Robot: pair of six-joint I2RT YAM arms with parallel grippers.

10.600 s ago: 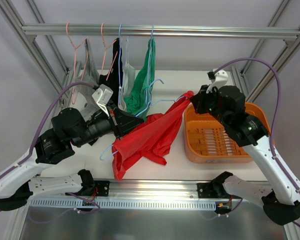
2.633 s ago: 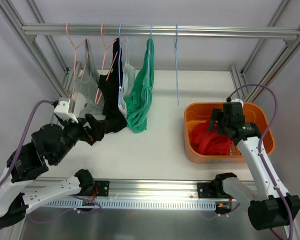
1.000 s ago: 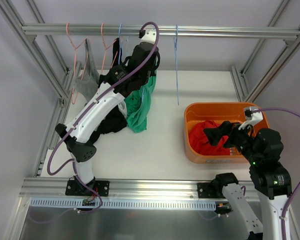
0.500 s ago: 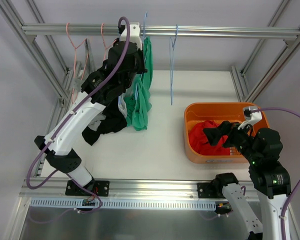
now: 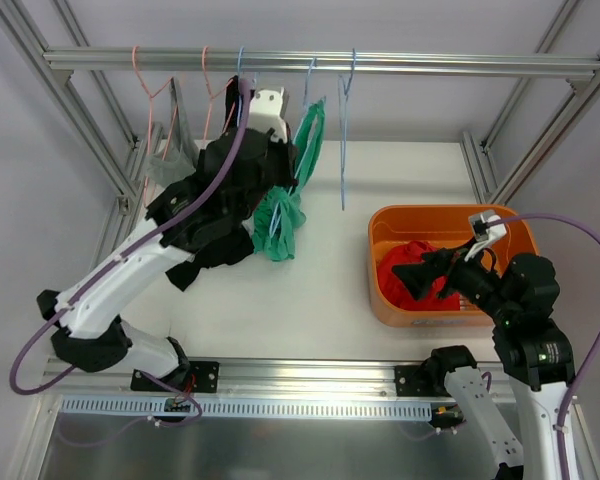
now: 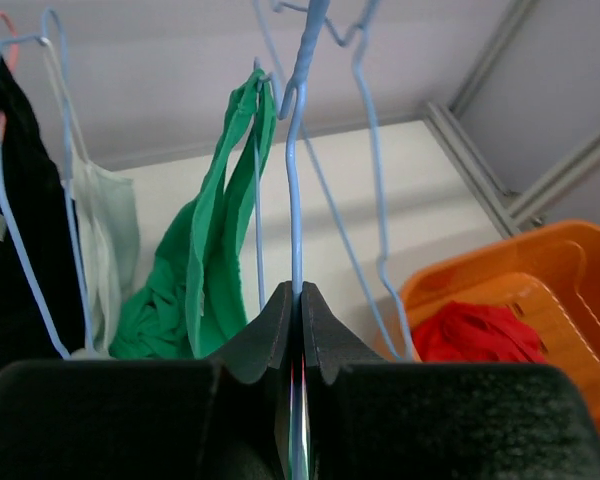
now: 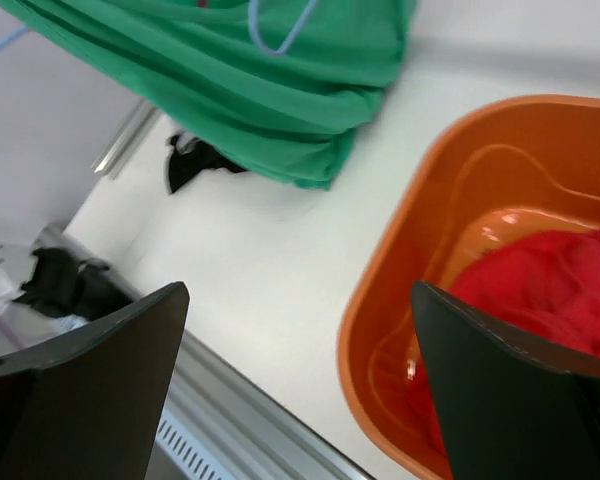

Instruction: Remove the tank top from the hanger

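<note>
While the red top (image 5: 415,278) now lies in the orange basket (image 5: 512,226), the green tank top (image 6: 220,240) is still draped on its blue hanger (image 6: 295,200) under the rail (image 5: 430,63). The hanger is newly clamped by the left gripper (image 6: 299,300), so removal is judged barely begun. The right gripper (image 7: 295,300) is held wide apart.

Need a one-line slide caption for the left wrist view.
Left hand shut on a blue hanger wire beside the green tank top; red garment in the orange basket.

A white table (image 5: 320,290) carries one orange plastic basket (image 5: 376,290), set toward its right edge
</note>
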